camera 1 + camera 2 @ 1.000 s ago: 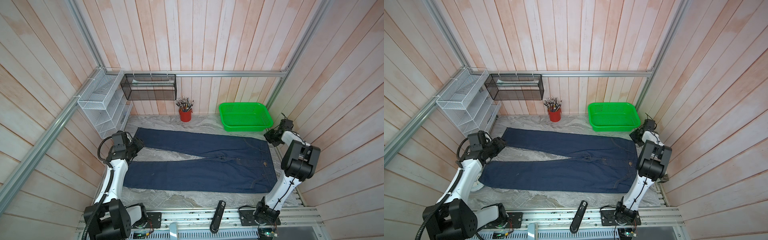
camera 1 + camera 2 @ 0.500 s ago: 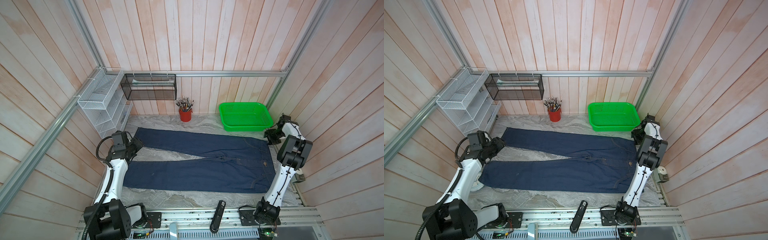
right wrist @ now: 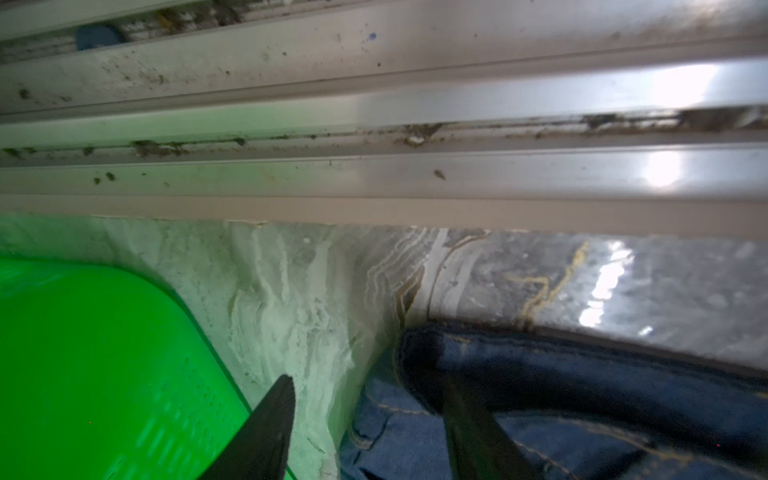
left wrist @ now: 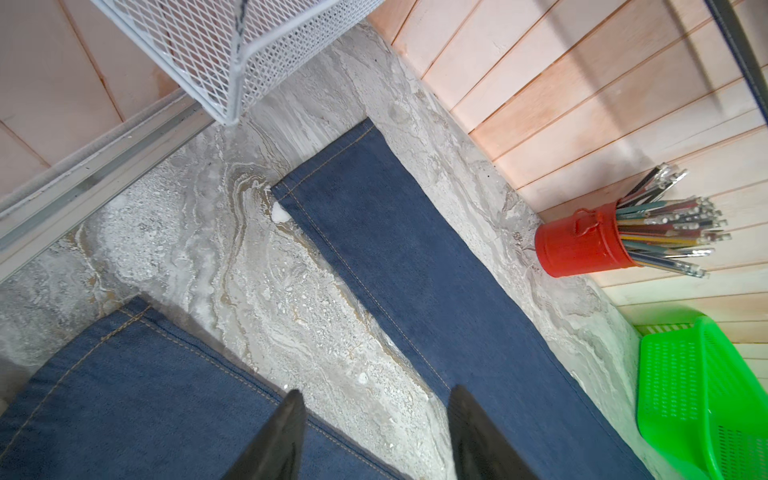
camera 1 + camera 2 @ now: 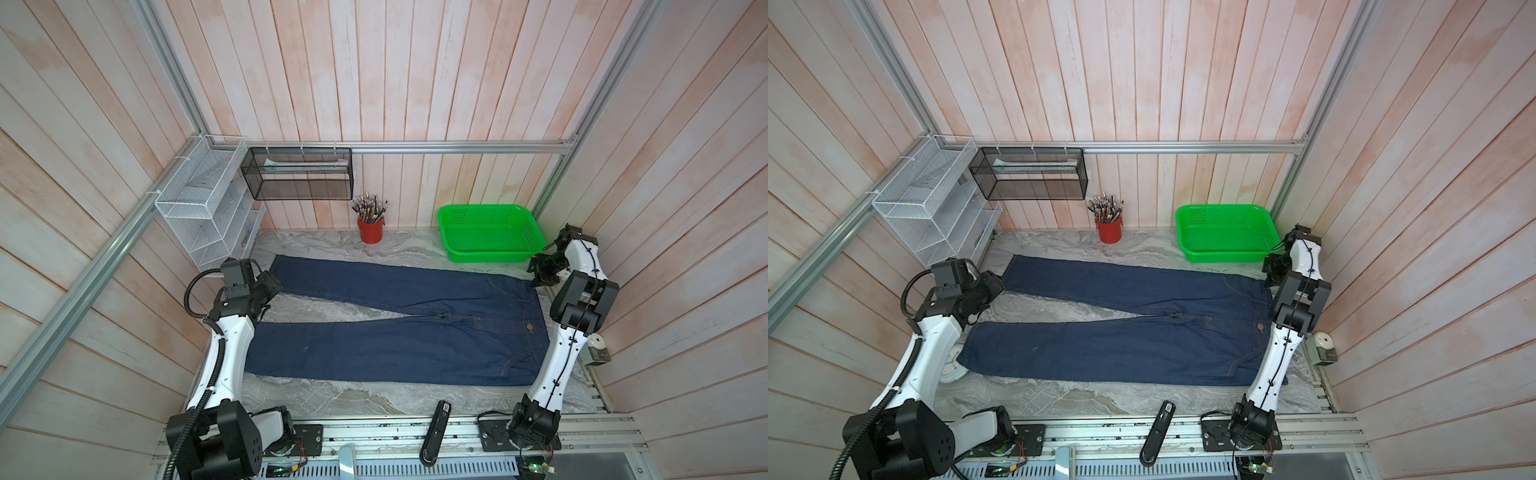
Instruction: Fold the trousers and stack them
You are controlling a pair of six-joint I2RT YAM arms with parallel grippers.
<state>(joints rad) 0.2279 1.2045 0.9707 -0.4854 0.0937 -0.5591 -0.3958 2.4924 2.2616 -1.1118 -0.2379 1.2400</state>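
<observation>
The dark blue denim trousers [image 5: 395, 345] [image 5: 1121, 349] lie flat on the marble tabletop. The waist is at the right and the two legs spread leftward in a narrow V. My left gripper [image 5: 272, 286] [image 5: 996, 282] hovers open over the gap between the leg ends; in the left wrist view it [image 4: 376, 392] holds nothing, with a leg [image 4: 415, 257] on each side. My right gripper [image 5: 536, 276] [image 5: 1268, 276] is open at the waist's far corner. In the right wrist view it [image 3: 368, 380] has one finger over marble and the other over the waistband [image 3: 582, 386].
A green basket [image 5: 490, 232] [image 3: 83, 353] sits at the back right, close to my right gripper. A red pencil cup [image 5: 370, 230] [image 4: 582, 245] stands against the back wall. A white wire shelf [image 5: 208, 216] and a black mesh basket [image 5: 299, 174] hang at the back left. An aluminium rail [image 3: 374, 124] borders the table.
My right gripper has opened, and its elbow has shifted slightly away from the right wall, with the gripper still at the waist's far corner. The left arm has shifted slightly left, and the trousers have not moved.
</observation>
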